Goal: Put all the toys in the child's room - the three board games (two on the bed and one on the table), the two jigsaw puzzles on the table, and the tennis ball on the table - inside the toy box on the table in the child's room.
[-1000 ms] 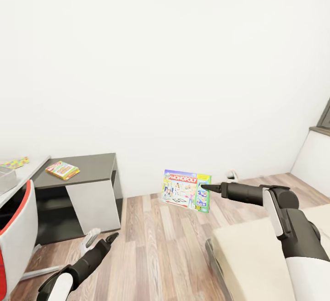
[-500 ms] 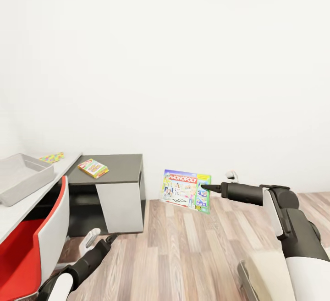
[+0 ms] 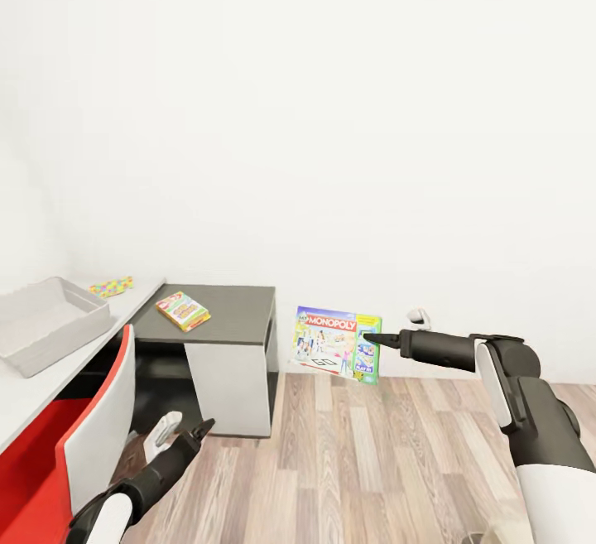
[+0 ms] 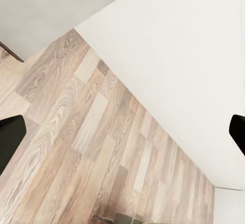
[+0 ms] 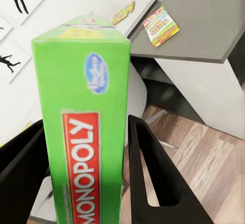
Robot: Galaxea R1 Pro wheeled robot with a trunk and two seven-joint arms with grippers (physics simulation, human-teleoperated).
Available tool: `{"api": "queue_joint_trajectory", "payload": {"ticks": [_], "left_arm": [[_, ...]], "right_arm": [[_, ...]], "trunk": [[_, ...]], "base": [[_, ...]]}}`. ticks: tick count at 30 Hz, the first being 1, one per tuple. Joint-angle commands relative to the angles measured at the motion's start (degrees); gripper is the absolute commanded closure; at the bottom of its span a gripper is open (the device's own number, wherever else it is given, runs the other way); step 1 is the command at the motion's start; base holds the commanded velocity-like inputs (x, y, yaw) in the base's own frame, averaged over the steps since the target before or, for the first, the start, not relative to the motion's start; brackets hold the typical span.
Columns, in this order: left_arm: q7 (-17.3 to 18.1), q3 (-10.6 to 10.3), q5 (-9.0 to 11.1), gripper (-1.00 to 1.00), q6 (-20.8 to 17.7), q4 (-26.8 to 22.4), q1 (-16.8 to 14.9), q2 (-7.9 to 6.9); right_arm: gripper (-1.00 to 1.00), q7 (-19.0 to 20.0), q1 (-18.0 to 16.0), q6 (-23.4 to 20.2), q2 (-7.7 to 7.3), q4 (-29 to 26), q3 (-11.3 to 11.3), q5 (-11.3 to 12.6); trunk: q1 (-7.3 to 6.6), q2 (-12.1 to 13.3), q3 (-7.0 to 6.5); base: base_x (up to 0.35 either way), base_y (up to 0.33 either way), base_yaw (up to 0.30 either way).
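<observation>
Carrying blue cartoon-printed Monopoly board game box [image 3: 338, 344], green-edged, upright, pinched betw. fingers of right gripper [image 3: 368, 337] out front, above wood-plank floor. Sitting well off to robot's left: shallow light grey toy box [image 3: 45, 322] on pale grey desk [image 3: 141, 294], long axis running away along desk; colourful jigsaw puzzle board [image 3: 111, 286] just beyond it. Hanging low, left gripper [image 3: 186, 432] spread, holding nothing. Judging right arm needing a leftward swing, w/ dark grey cabinet [image 3: 232, 312] and its small printed card box [image 3: 182, 310] lying between.
</observation>
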State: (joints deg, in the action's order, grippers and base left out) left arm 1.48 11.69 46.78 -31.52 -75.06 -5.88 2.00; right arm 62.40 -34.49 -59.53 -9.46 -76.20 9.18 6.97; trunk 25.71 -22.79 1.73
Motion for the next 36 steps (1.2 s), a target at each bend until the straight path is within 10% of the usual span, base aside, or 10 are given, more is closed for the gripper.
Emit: {"api": "queue_joint_trajectory", "payload": {"ticks": [1, 9, 19, 23, 36], "left_arm": [[0.37, -0.01, 0.16, -1.00, -0.49, -0.58, -0.07, 0.07], [0.88, -4.36, 0.25, -1.00, -1.86, -6.72, -1.26, -0.15], [-0.86, -7.20, 0.43, -1.00, -5.95, -8.04, -10.79, 0.19], [-2.52, -6.97, 1.15, -1.00, -9.40, -8.24, -16.12, 0.06], [-3.41, -3.70, 5.04, -1.00, -12.16, -8.30, -18.81, -1.42]], "right_arm": [[1.00, 0.00, -0.06, -0.47, -0.02, 0.00, 0.03, 0.51], [1.00, 0.00, -0.06, -0.47, -0.03, 0.00, 0.04, 0.48], [1.00, 0.00, -0.06, -0.47, -0.03, 0.00, 0.03, 0.36], [1.00, -0.03, -0.09, -0.47, -0.03, 0.07, -0.02, 0.34], [1.00, -2.80, 0.20, -0.47, 0.05, 0.28, 0.08, 0.53]], "trunk": [[0.07, -0.13, 0.13], [0.07, -0.13, 0.13], [0.07, -0.13, 0.13], [0.07, -0.13, 0.16], [0.07, -0.13, 0.28]], "base": [[0.318, -0.139, 0.040], [0.319, -0.148, 0.017], [0.319, -0.144, 0.003], [0.319, -0.123, 0.001], [0.331, 0.036, 0.000]]}}
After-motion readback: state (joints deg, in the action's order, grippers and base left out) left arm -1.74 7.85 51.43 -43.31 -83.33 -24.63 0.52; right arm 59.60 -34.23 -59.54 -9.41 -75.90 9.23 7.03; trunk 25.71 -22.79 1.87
